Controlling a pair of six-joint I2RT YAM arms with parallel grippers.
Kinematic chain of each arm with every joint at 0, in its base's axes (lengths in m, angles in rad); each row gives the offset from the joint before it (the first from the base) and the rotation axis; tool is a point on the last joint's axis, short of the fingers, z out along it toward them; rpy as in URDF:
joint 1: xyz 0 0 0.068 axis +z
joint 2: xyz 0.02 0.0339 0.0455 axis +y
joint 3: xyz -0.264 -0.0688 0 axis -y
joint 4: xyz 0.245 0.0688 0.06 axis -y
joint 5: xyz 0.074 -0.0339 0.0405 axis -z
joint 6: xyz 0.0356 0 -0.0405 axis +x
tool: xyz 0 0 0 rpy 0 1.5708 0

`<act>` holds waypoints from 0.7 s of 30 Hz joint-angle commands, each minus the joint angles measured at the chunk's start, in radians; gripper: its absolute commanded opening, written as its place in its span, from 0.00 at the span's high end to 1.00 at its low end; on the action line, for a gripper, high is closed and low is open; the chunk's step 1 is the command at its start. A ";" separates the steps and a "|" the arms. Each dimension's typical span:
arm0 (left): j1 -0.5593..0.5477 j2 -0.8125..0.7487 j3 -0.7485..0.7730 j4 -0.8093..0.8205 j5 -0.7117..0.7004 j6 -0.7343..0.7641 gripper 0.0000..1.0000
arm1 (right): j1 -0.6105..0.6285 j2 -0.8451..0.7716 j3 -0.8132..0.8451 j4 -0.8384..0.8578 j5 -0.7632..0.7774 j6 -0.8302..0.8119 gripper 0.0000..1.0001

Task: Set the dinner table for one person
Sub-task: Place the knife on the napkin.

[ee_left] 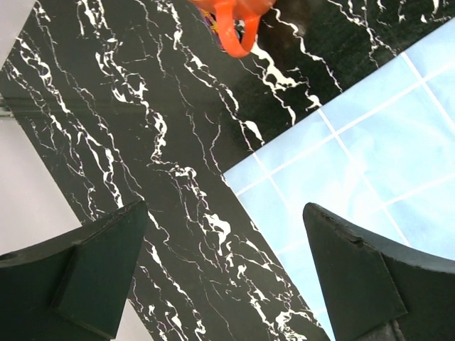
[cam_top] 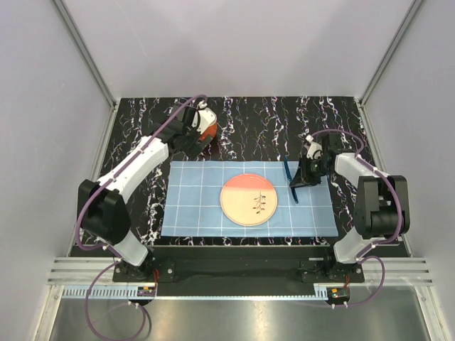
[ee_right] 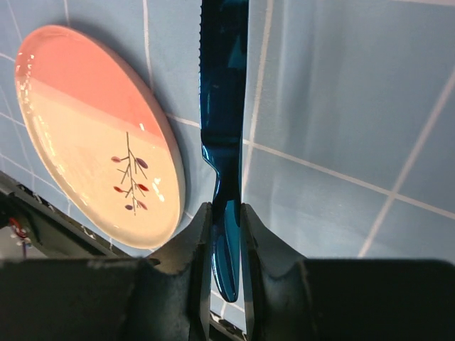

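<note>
right fingers [ee_right: 202, 241]: nearly closed, pinching blue knife [ee_right: 222, 106] by its handle, just right of plate [ee_right: 92, 135] | left fingers [ee_left: 362, 277]: spread wide, empty, far left of plate | bench [ee_left: 142, 142]: under plate and mat [ee_right: 341, 106]; heavy, rigid, stays put | blue knife: likely stiff, slick; hold the handle

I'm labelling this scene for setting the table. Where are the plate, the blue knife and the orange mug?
plate [cam_top: 248, 202], top view, its centre.
blue knife [ee_right: 224, 85], right wrist view, its serrated blade.
orange mug [ee_left: 231, 39], left wrist view, its handle.
</note>
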 commanded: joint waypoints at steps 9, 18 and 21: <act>-0.026 -0.054 -0.025 0.031 0.003 0.041 0.01 | 0.016 -0.031 -0.111 0.132 -0.145 0.089 1.00; -0.052 -0.055 -0.015 0.030 -0.003 0.045 0.01 | 0.015 -0.079 -0.161 0.147 -0.137 0.160 1.00; -0.058 -0.065 -0.018 0.027 -0.011 0.047 0.01 | 0.013 -0.081 -0.166 0.150 -0.125 0.163 1.00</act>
